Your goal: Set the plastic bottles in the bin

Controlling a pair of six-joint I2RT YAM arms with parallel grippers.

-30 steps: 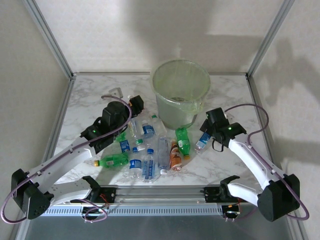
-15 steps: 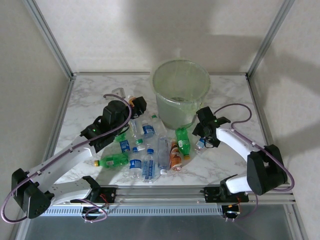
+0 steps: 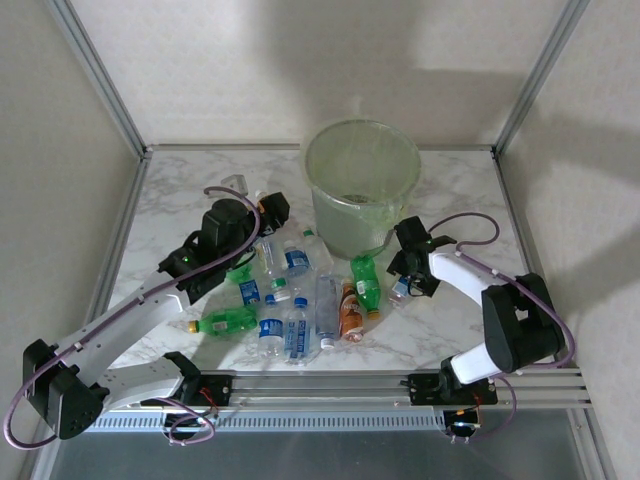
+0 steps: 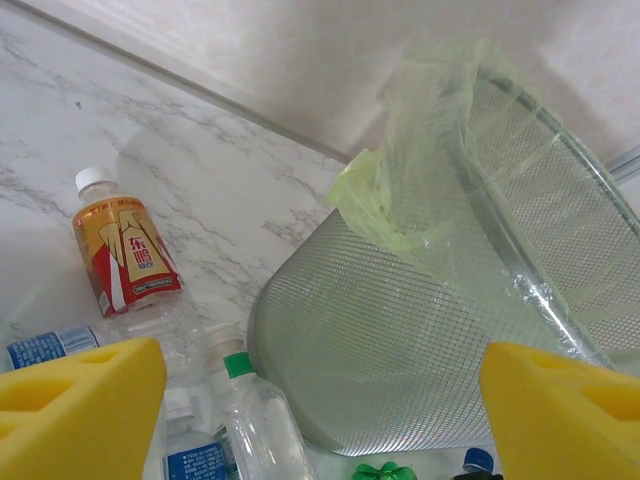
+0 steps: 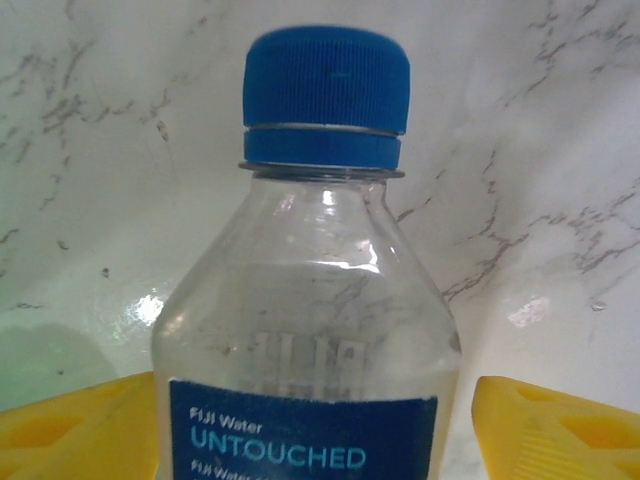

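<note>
As its label [image 5: 300, 445] shows, the bottle [image 5: 310, 300] is "FIJI Water".

Robotics test cell: 2 arms, left arm [image 3: 130, 310] and right arm [image 3: 515, 325], stand bolted to an aluminium rail [image 3: 330, 385] at the near edge of a marble-patterned table [image 3: 450, 190], boxed in by plain white wall panels [image 3: 300, 60] and bare metal frame posts [image 3: 100, 80].

The bottle heap [image 3: 296, 325] and bin [image 3: 362, 185] block the middle; the table's [image 3: 460, 180] far corners lie open.
</note>
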